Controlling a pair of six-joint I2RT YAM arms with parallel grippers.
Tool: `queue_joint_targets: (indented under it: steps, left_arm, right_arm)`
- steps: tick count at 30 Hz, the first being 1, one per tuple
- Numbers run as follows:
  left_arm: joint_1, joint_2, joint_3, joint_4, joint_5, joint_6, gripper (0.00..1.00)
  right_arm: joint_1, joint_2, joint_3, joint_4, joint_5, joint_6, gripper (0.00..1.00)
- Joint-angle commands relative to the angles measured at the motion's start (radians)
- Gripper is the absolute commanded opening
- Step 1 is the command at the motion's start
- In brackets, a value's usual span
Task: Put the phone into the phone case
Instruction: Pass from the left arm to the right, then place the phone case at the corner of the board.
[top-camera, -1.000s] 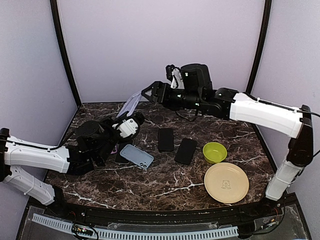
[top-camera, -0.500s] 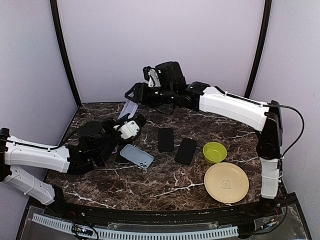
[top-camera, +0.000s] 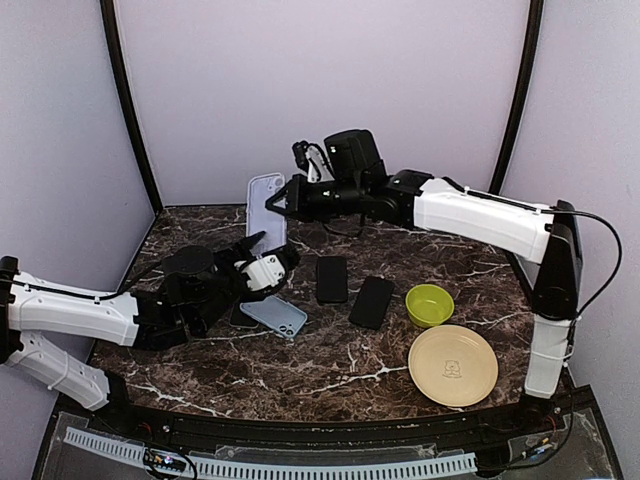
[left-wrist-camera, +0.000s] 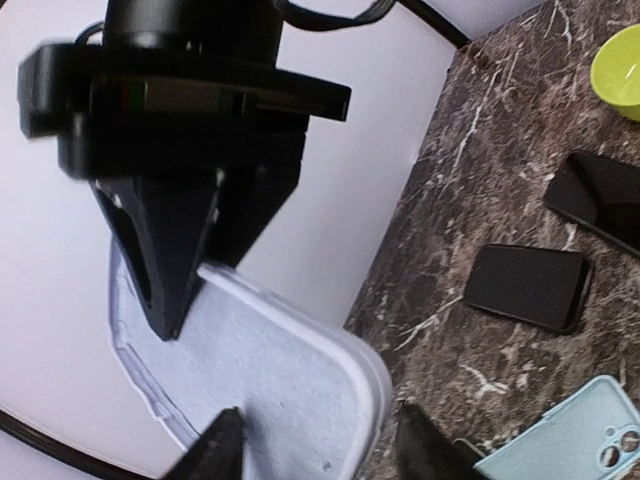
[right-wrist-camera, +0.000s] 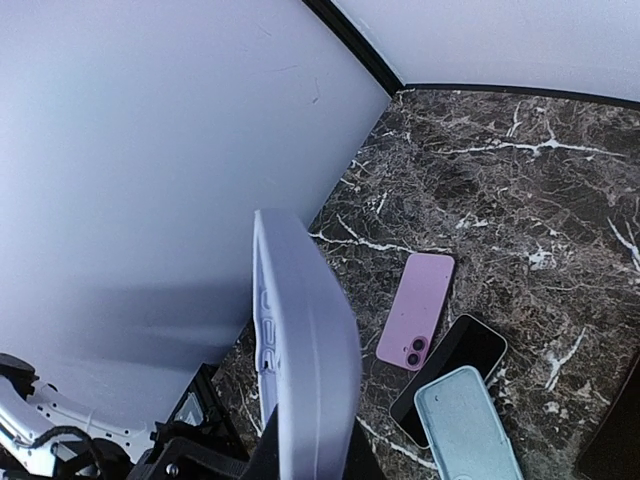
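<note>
A lavender phone case (top-camera: 266, 208) stands upright in the air at the back left. My right gripper (top-camera: 279, 200) is shut on its upper edge; in the right wrist view the phone case (right-wrist-camera: 300, 370) rises from between that gripper's (right-wrist-camera: 308, 458) fingers. My left gripper (top-camera: 272, 248) sits just under it, open, with its fingers either side of the phone case's (left-wrist-camera: 270, 385) lower end and a gap at the right finger (left-wrist-camera: 425, 450). Two black phones (top-camera: 331, 279) (top-camera: 371, 301) lie face up mid-table. A pink phone (right-wrist-camera: 415, 310) lies face down beside the left arm.
A light blue case (top-camera: 275, 313) lies partly over another dark-screened phone (right-wrist-camera: 450, 372) near the left gripper. A green bowl (top-camera: 429, 303) and a cream plate (top-camera: 452, 365) sit at the right. The purple back wall is close behind the raised case.
The right gripper came in from the right and shut on the lavender case. The left gripper, shut on it before, opened. The case went from tilted to upright.
</note>
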Motion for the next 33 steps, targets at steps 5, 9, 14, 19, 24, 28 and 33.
queue_joint_targets:
  steps: [5,9,14,19,24,28,33]
  left_arm:
    - [0.017,-0.150,0.050,-0.222,0.317,-0.287,0.82]
    - [0.089,-0.165,0.090,-0.276,0.359,-0.429,0.84]
    - [0.180,-0.162,0.139,-0.308,0.368,-0.608,0.84]
    - [0.198,-0.159,0.144,-0.320,0.363,-0.636,0.84]
    - [0.198,-0.170,0.142,-0.324,0.362,-0.637,0.84]
    - [0.198,-0.179,0.136,-0.319,0.352,-0.632,0.84]
    - [0.198,-0.178,0.128,-0.304,0.319,-0.627,0.83]
  right_arm:
    - [-0.035,-0.195,-0.215,0.055,-0.100,-0.106,0.00]
    - [-0.031,-0.274,-0.404,0.058,-0.147,-0.080,0.00]
    - [0.010,-0.347,-0.680,0.151,-0.157,0.040,0.00]
    - [0.074,-0.352,-0.881,0.270,-0.161,0.152,0.00]
    - [0.087,-0.324,-1.020,0.343,-0.169,0.235,0.00]
    - [0.088,-0.317,-1.074,0.328,-0.140,0.280,0.00]
    - [0.088,-0.316,-1.095,0.222,-0.086,0.295,0.15]
